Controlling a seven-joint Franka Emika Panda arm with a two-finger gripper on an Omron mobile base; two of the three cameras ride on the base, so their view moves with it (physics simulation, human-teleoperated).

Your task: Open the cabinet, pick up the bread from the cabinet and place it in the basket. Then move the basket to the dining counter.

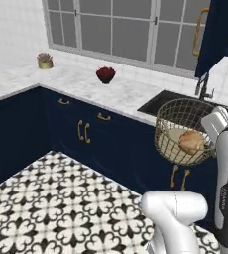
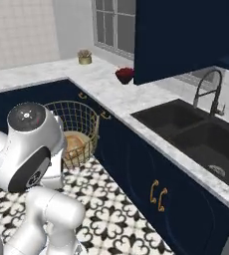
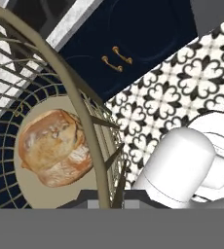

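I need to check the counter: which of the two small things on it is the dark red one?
The dark red bowl, nearer the sink. The other, a tan plant pot, stands in the corner.

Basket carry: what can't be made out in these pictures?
- Hand's grip on the basket: left base view, hidden behind the arm; hand view, fingertips cut off at the bottom edge.
- Bread: right base view, partly covered by the arm's joint and mesh.
- Cabinet: cut off by the top edge.
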